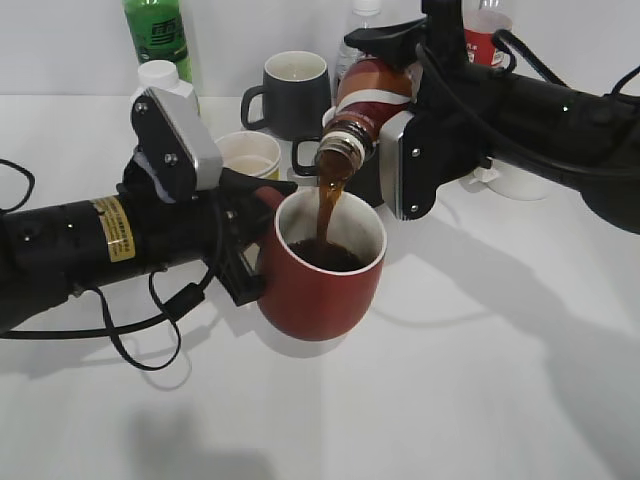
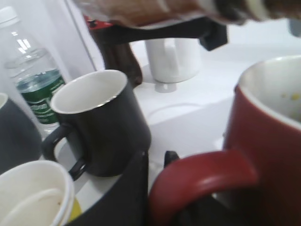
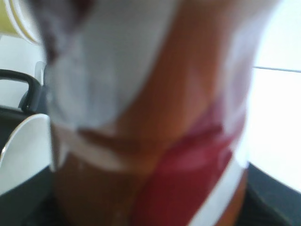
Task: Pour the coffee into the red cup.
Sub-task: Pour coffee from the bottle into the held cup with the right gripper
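The red cup [image 1: 320, 285] is held up over the white table at the middle. My left gripper [image 1: 262, 235] is shut on its loop handle [image 2: 197, 176]. My right gripper [image 1: 400, 130] is shut on the coffee bottle [image 1: 370, 95] with the brown, orange and white swirl label, tilted mouth-down over the cup. A dark brown stream of coffee [image 1: 328, 205] runs from the mouth into the cup, where dark liquid has pooled. The right wrist view is filled by the blurred bottle [image 3: 155, 122].
A small yellow paper cup [image 1: 247, 153] and a black mug [image 1: 290, 92] stand just behind the red cup. Another black mug [image 2: 101, 122] shows in the left wrist view. A green bottle [image 1: 157, 35], a water bottle [image 2: 33, 80], a white cup [image 2: 174, 59] and a red-labelled bottle [image 1: 487, 40] stand at the back.
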You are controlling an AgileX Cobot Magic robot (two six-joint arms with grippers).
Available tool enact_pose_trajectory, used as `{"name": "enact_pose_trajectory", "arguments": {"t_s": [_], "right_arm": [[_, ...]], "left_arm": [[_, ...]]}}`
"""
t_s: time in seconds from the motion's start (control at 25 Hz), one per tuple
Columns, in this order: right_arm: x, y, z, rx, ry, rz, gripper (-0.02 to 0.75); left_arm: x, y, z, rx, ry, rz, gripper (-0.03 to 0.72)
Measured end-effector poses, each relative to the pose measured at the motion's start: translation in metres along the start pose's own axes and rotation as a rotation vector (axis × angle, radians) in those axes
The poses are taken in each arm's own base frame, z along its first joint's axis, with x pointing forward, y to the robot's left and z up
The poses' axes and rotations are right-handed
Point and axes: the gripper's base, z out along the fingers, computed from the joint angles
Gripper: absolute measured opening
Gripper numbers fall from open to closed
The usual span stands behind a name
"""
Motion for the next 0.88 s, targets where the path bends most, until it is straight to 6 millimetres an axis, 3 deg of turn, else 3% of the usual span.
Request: {"name": "enact_pose_trajectory", "arguments": {"t_s": [0.6,0.88], "right_arm": [[0.0006,-0.0003,0.0000,0.004,0.007,-0.008,0.503],[0.0015,0.0019,0.0000,-0.020,0.018,0.122,0.503]], "left_arm": [[-0.0005,0.0026,0.0000,-0.029,-0.006,-0.025,0.073],[-0.0044,0.0036,-0.0002,-0.039,-0.049,-0.034,0.073]]}}
